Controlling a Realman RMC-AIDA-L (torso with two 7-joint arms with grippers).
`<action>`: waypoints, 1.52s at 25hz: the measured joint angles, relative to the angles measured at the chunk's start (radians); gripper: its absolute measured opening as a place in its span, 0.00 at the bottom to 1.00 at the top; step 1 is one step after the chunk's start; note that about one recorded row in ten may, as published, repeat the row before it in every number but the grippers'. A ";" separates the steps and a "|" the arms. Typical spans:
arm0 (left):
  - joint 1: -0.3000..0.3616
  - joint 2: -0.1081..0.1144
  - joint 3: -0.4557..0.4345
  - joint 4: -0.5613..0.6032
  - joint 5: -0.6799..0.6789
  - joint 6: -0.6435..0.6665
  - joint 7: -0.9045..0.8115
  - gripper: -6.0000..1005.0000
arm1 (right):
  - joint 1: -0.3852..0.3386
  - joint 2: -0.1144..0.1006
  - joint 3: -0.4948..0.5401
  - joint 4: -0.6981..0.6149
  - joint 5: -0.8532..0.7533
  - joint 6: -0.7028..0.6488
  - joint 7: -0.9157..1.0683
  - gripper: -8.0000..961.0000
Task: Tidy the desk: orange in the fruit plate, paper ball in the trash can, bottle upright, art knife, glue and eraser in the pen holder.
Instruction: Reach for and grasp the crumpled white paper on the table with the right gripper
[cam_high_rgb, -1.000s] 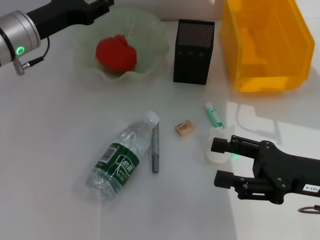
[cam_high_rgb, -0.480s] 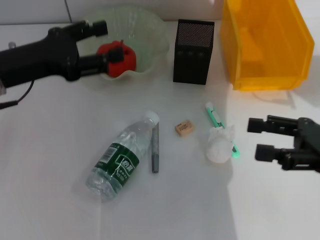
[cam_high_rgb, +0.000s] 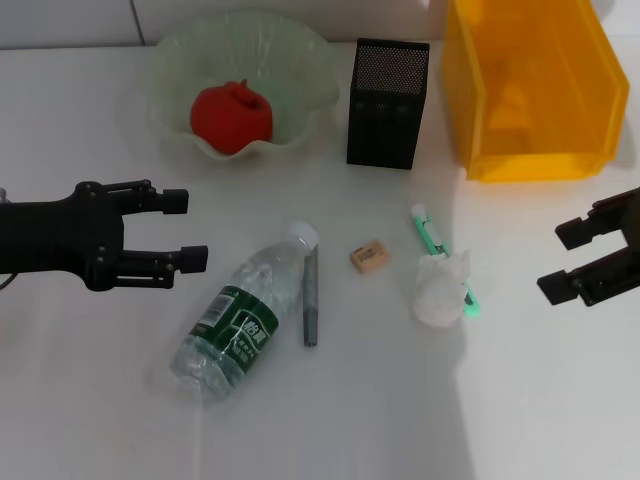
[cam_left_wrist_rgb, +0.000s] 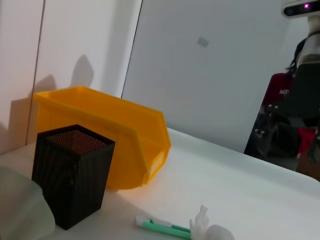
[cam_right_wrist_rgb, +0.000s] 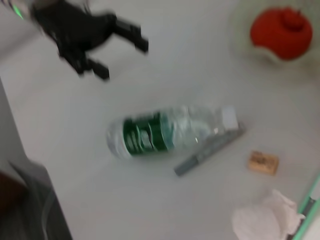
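both arms have pulled away since half a second ago: the left gripper (cam_high_rgb: 178, 228) has come down from the plate (cam_high_rgb: 170, 115) to the table's left side, near the bottle (cam_high_rgb: 237, 323), and the right gripper (cam_high_rgb: 568, 262) has backed off toward the right edge, well apart from the paper ball (cam_high_rgb: 438, 292). both grippers are spread wide with nothing between the fingers. the right wrist view shows the left gripper (cam_right_wrist_rgb: 122, 51) farther off, fingers apart, above the bottle (cam_right_wrist_rgb: 165, 132).

the orange (cam_high_rgb: 231, 116), a red-orange fruit, sits in the pale green plate at the back left. the bottle lies on its side, cap pointing toward the back, green label up. a grey pen-like tool (cam_high_rgb: 310, 296) lies just beside it on its right, touching or nearly touching near the cap; whether it is the glue or the knife i cannot tell. the eraser (cam_high_rgb: 368, 257) lies flat a little further right. the paper ball rests on top of a slim green tool (cam_high_rgb: 432, 237), whose ends show on both sides of the ball. the black mesh holder (cam_high_rgb: 388, 103) stands upright at the back centre, and the yellow bin (cam_high_rgb: 535, 90) stands beside it to the right. the left wrist view shows the holder (cam_left_wrist_rgb: 71, 173), the bin (cam_left_wrist_rgb: 117, 137), the green tool (cam_left_wrist_rgb: 162, 226) and the paper ball (cam_left_wrist_rgb: 207, 231).
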 joint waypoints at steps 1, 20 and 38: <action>0.002 0.000 -0.002 0.000 0.008 -0.002 -0.002 0.84 | 0.018 0.003 -0.044 -0.015 -0.037 0.006 0.015 0.84; 0.015 -0.013 -0.011 0.002 0.015 -0.027 -0.012 0.83 | 0.138 0.025 -0.649 0.202 -0.283 0.419 0.087 0.84; 0.019 -0.020 -0.019 -0.006 0.016 -0.045 -0.013 0.82 | 0.212 0.029 -0.769 0.398 -0.241 0.577 0.101 0.84</action>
